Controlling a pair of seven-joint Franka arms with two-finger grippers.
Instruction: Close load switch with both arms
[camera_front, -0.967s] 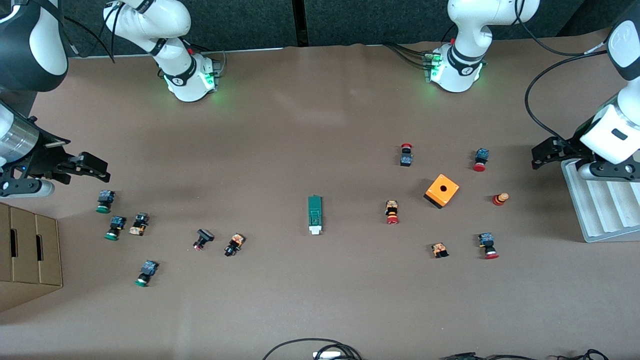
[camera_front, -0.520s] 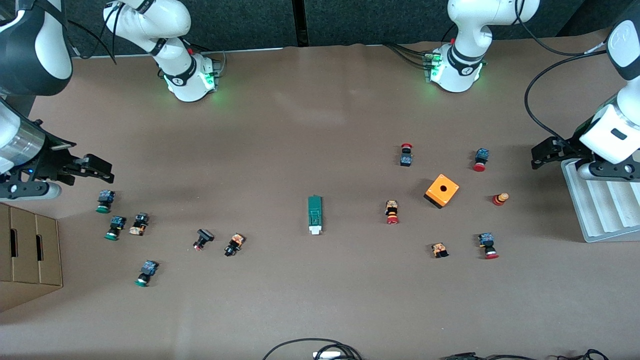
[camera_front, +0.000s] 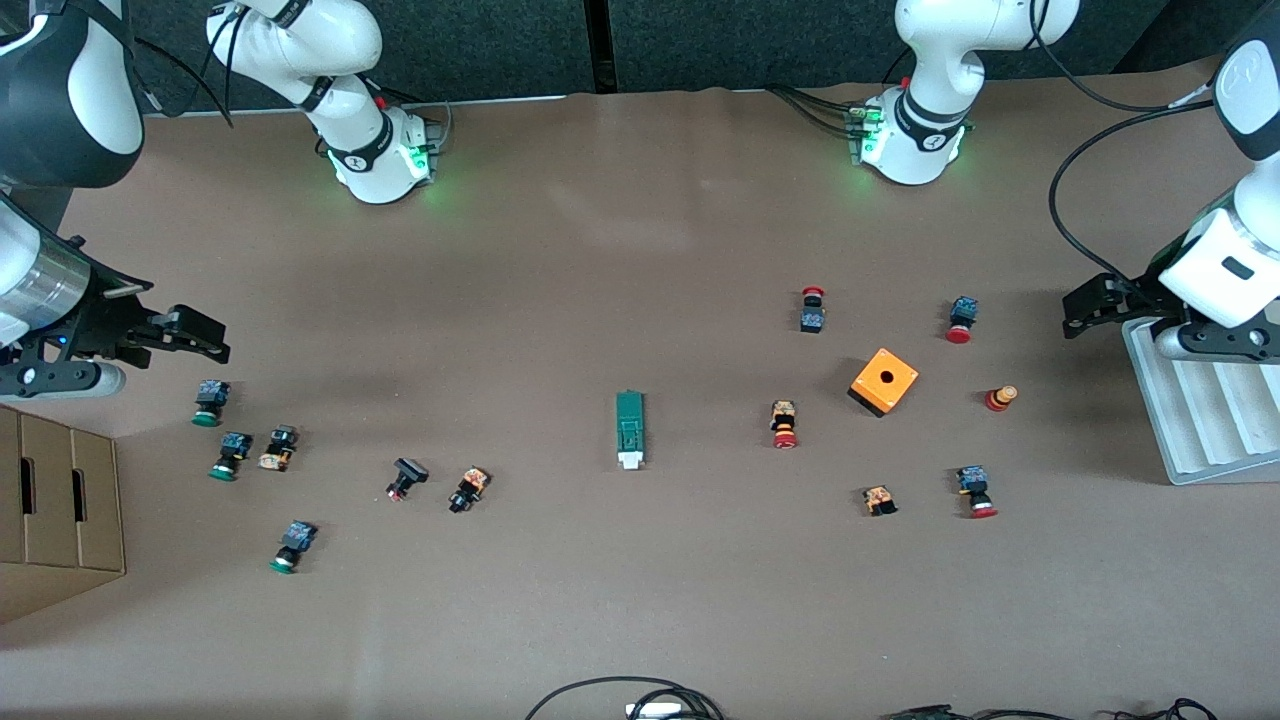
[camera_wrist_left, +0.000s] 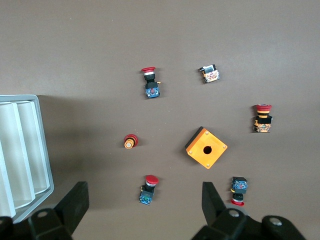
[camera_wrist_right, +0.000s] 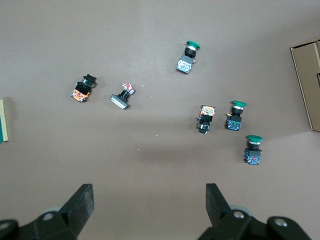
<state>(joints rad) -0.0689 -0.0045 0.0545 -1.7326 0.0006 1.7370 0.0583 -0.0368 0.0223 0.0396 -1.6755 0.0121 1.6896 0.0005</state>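
You are at the very start: neither arm has reached the load switch (camera_front: 629, 429), which lies flat on the bench (camera_front: 640, 250) about midway between the 2 arms' ends, its white tab pointing toward the front camera. Taking the switch as your landmark, the right tool (camera_front: 190, 337) hangs well apart from it toward the right arm's end, over bare bench beside a green push-button (camera_front: 208, 402), fingers spread and gripping nothing. The left tool (camera_front: 1090, 303) hangs well apart from the switch toward the left arm's end, at the edge of the grey tray (camera_front: 1200, 420), also spread and empty. The orange cube (camera_front: 884, 381) and the red push-buttons (camera_front: 785, 424) lie between that tool and the switch. I'd judge your next move is to bring both tools in over the switch, 1 to steady the green body and 1 to press the moving part, clearing the small buttons on the way
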